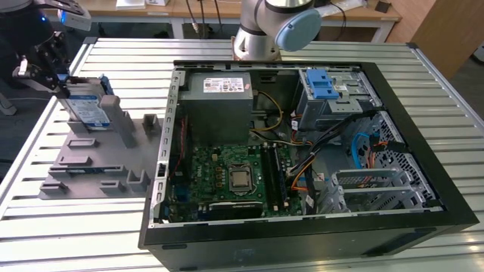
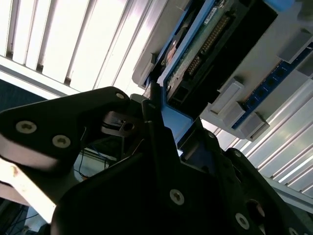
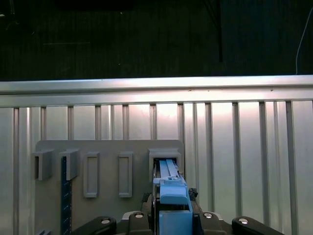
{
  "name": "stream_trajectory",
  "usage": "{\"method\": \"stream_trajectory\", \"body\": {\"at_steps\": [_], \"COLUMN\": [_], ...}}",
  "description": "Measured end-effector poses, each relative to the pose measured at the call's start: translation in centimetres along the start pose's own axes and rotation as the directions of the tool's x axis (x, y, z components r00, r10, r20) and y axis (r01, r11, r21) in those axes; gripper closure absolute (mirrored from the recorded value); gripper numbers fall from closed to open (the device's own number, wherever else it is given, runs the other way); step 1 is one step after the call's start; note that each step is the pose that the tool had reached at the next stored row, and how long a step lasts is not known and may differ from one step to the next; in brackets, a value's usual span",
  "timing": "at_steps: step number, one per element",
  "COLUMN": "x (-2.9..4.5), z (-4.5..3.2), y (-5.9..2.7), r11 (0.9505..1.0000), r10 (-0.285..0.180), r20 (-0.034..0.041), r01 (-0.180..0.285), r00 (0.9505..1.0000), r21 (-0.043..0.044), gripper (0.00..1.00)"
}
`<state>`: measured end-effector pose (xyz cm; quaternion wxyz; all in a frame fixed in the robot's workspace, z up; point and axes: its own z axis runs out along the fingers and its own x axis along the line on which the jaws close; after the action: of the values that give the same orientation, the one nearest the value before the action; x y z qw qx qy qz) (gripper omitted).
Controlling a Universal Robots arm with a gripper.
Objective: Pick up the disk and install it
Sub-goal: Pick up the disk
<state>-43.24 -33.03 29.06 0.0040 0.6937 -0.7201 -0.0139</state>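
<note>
My gripper (image 1: 60, 84) is at the exterior view's far left, over the grey holder (image 1: 98, 164) that lies on the slatted counter (image 1: 121, 51). It is pinching the disk (image 1: 87, 110) at its upper edge. In the second wrist view a black finger (image 2: 151, 115) lies against each side of the blue rail. The disk stands upright on its edge, with its lower end seated in a slot at the holder's far end. Its blue-and-white label faces the exterior camera; the open computer case (image 1: 302, 141) lies on the counter just beside the holder, on the exterior view's right. In the first wrist view the blue rail (image 3: 168, 188) runs from between my fingers down into the slot, and a row of the holder's other slots sits beside it. The second wrist view shows the disk's circuit board and connector.
</note>
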Motion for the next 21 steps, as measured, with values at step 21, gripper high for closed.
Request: {"method": "stream_trajectory", "body": {"at_steps": [21], "x": [0.0], "z": [-0.14], "y": [0.0], "r11": [1.0], "r10": [-0.007], "r20": [-0.0001], "r01": [0.007], "r00": [1.0], "r21": [0.0], "gripper": [0.64]}}
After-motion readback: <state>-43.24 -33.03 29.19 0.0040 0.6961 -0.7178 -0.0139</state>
